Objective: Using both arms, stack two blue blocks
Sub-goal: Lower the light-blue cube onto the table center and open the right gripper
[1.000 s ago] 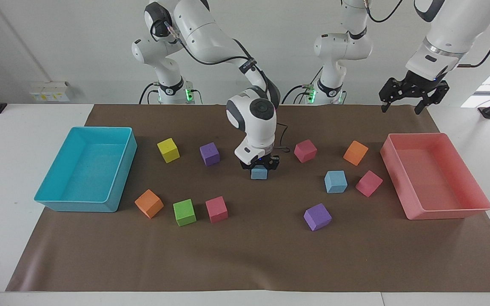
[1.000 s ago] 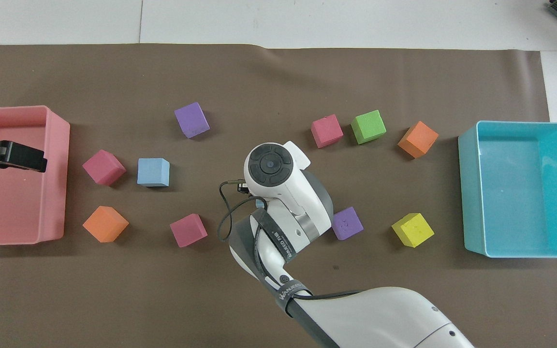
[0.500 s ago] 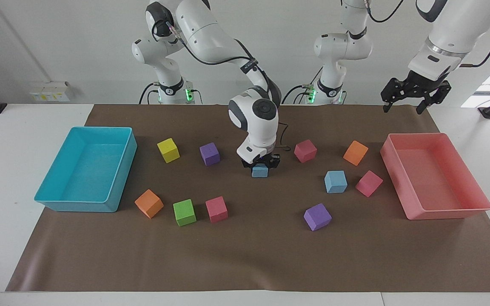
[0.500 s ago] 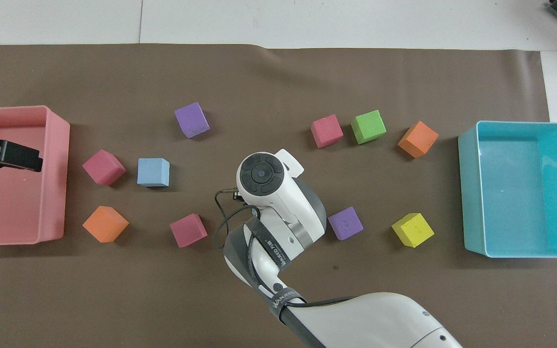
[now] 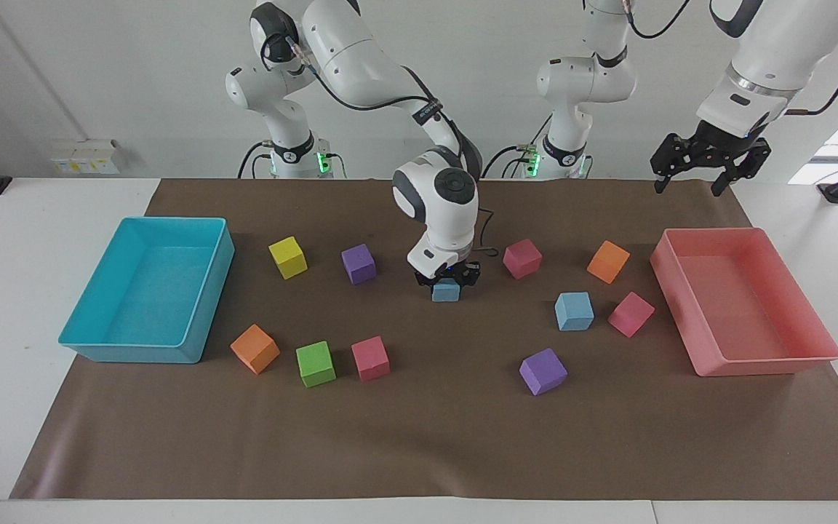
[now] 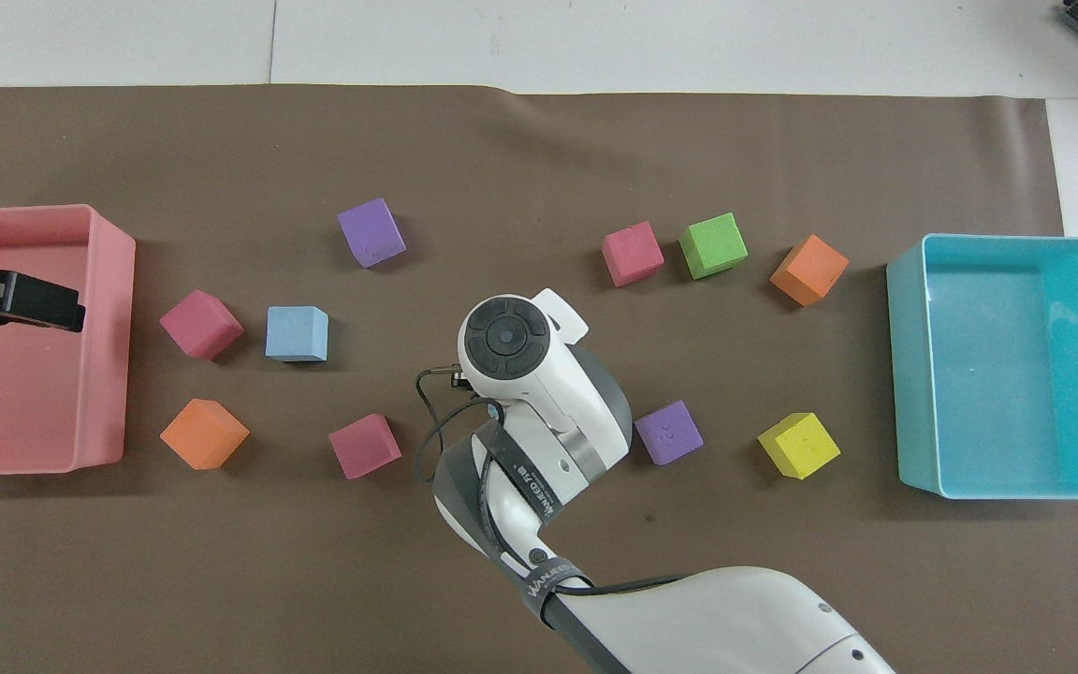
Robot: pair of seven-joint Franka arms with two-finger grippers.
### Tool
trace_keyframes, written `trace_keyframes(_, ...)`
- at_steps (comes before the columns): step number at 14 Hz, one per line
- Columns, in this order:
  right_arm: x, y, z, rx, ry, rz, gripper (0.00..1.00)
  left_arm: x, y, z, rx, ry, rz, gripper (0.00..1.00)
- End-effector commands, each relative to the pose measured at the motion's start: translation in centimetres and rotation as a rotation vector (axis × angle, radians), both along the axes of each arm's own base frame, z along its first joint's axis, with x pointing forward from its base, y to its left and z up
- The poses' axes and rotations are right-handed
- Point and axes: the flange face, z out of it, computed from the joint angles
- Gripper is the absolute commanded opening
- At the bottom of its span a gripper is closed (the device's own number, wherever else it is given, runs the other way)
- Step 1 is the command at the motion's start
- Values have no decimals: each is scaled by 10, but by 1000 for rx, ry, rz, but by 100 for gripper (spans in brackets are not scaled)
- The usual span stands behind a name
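Note:
One blue block (image 5: 446, 290) sits mid-mat under my right gripper (image 5: 447, 280), which reaches straight down from above and straddles its top. In the overhead view the right arm's wrist (image 6: 506, 339) hides that block. The other blue block (image 5: 574, 311) (image 6: 297, 333) lies free on the mat toward the left arm's end, beside a pink cube (image 5: 631, 314). My left gripper (image 5: 706, 166) (image 6: 20, 300) hangs open and empty, high over the pink tray (image 5: 823, 348).
Purple cubes (image 5: 358, 263) (image 5: 543, 371), a pink cube (image 5: 522, 257), an orange cube (image 5: 608, 261), a yellow cube (image 5: 288, 257) and orange, green and pink cubes (image 5: 315, 363) lie scattered on the brown mat. A turquoise tray (image 5: 77, 335) stands at the right arm's end.
The right arm's wrist has shifted a little toward the left arm's end, and the blue block under it has shifted slightly with it. The left gripper has barely moved.

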Motion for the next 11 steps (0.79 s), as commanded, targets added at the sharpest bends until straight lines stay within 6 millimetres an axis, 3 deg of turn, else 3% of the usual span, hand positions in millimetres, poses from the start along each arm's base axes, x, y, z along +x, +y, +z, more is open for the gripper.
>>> trace_keyframes(1,-11,2,9,3,-10,15,100,5,-2,5,-15,-21,-2,100)
trace_keyframes(8,-8,-6,82,68,-82,-34,100,14,-5,-4,-16,-42,-6,100)
trace_keyframes(11,-2,-23,116,109,-111,-58,100,28,-20,-23,-18,-48,-26,100)
